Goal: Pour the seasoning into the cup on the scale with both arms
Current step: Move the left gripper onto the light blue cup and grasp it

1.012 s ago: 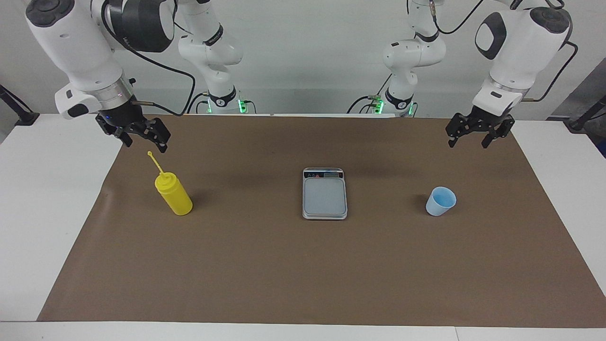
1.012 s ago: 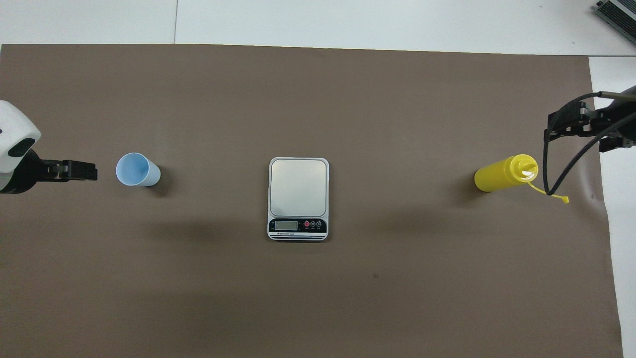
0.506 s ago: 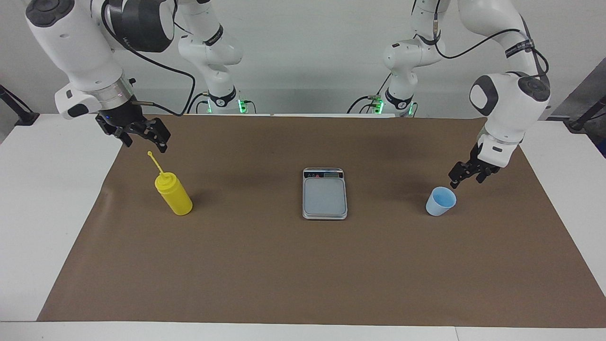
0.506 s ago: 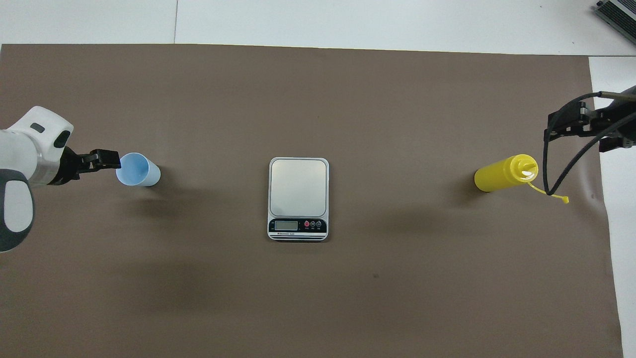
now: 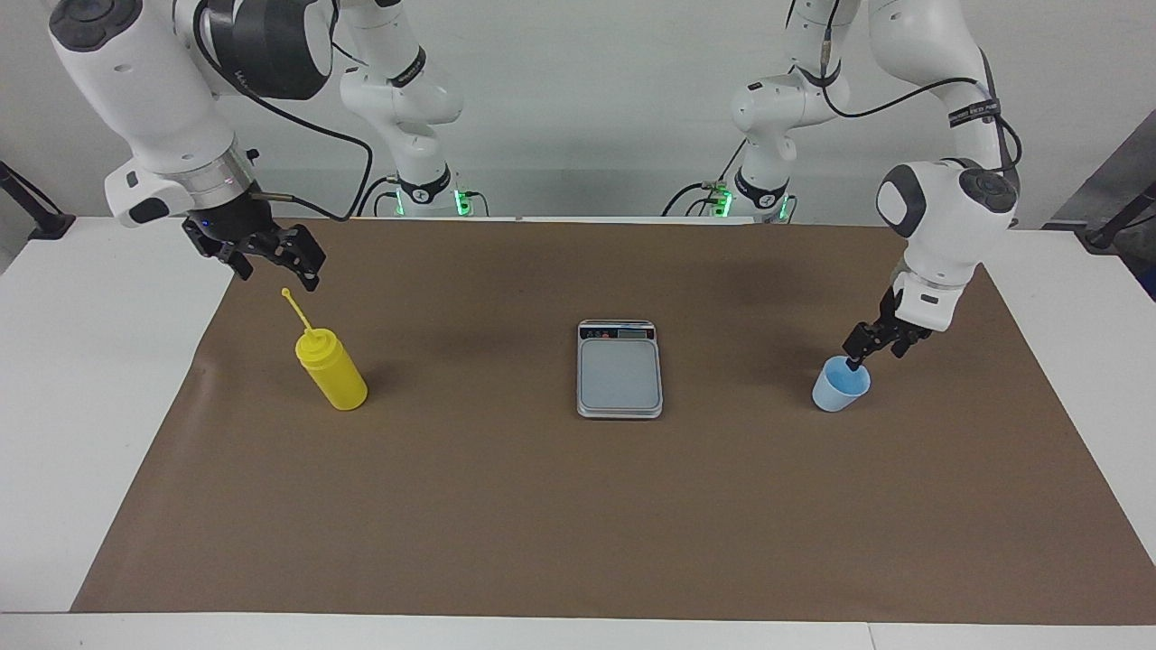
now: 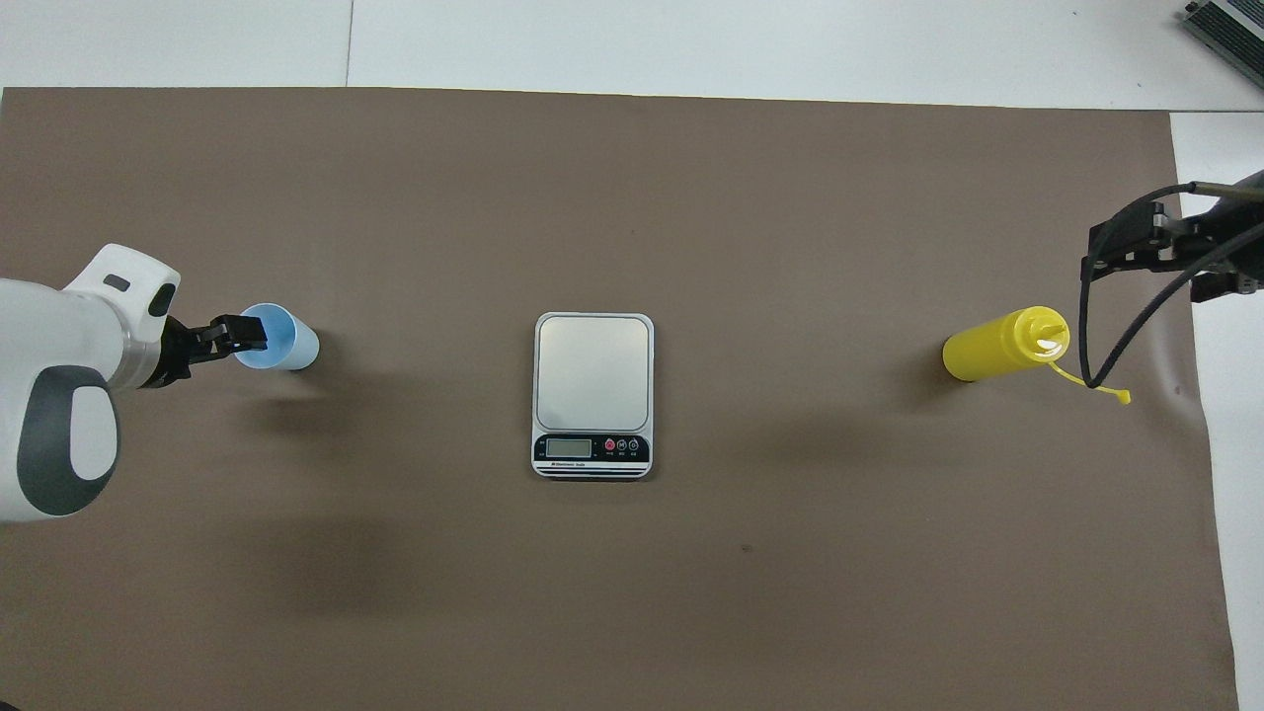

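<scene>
- Cup [image 5: 841, 385] stands on the surface toward the left arm's end, well apart from the scale [image 5: 619, 368].
- Left gripper [image 5: 858, 359] straddles its rim, jaws open.
- Right gripper [image 5: 271, 257] waits open above the seasoning [image 5: 332, 370].

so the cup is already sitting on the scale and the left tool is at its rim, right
Not quite: the cup is not on the scale. In the facing view it stands on the brown mat toward the left arm's end of the table, well apart from the scale, whose plate is bare. The rest holds: the left tool is at the cup's rim.
</scene>
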